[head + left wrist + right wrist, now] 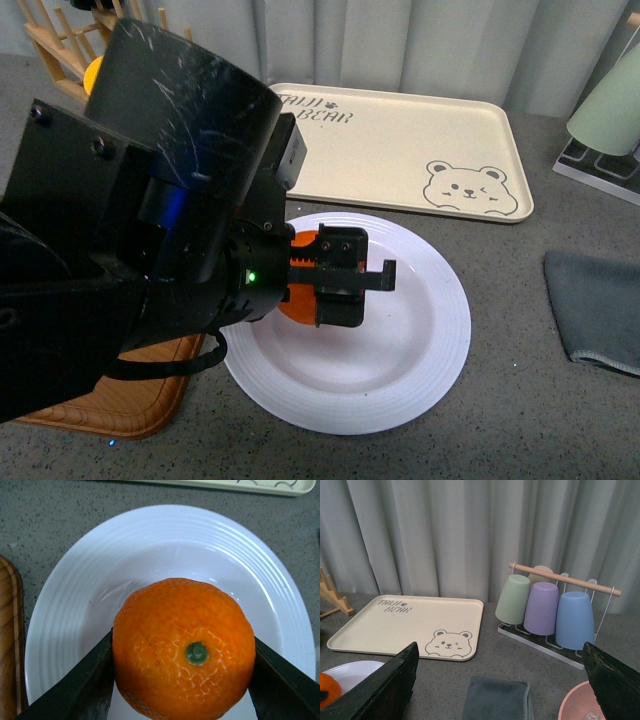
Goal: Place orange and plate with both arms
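Note:
The orange (184, 652), bright with a green stem dot, sits between the two black fingers of my left gripper (182, 680), which is shut on it just above the white ribbed plate (70, 580). From the front, the left gripper (335, 275) hovers over the left part of the plate (420, 340), and only slivers of the orange (303, 241) show behind it. My right gripper (500, 695) is open and holds nothing; the plate's edge (350, 672) and the orange (329, 689) show at one corner of its view.
A beige bear tray (410, 150) lies behind the plate. A grey cloth (595, 305) lies to the right, a cup rack (547, 607) behind it, a pink bowl (580, 705) near the right gripper. A wooden board (120, 400) and rack (60, 45) sit left.

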Controlling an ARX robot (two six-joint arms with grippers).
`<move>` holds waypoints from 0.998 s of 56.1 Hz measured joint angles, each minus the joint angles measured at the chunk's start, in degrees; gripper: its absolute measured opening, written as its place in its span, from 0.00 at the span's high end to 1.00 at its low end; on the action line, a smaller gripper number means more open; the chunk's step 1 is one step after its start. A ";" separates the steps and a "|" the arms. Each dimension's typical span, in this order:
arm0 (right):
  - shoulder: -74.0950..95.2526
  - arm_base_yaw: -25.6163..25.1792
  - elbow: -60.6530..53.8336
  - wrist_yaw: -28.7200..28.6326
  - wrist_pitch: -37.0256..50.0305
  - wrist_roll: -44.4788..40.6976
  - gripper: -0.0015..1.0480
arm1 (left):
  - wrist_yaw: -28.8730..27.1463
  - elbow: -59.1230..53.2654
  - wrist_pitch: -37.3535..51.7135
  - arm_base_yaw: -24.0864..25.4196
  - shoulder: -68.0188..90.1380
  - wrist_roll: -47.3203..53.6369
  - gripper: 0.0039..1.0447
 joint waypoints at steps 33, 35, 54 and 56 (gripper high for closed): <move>0.00 0.00 0.00 0.00 0.00 0.00 0.09 | -3.08 -0.04 0.42 0.02 -1.11 0.42 0.06; 0.00 0.00 0.00 0.00 0.00 0.00 0.09 | -3.78 -0.52 0.70 0.20 -2.40 0.42 0.06; 0.00 0.00 0.00 0.00 0.00 0.00 0.09 | -17.38 -15.28 6.56 6.82 -24.22 0.85 0.06; 0.00 0.00 0.00 0.00 0.00 0.00 0.09 | -18.62 -17.59 6.64 7.80 -27.15 0.85 0.06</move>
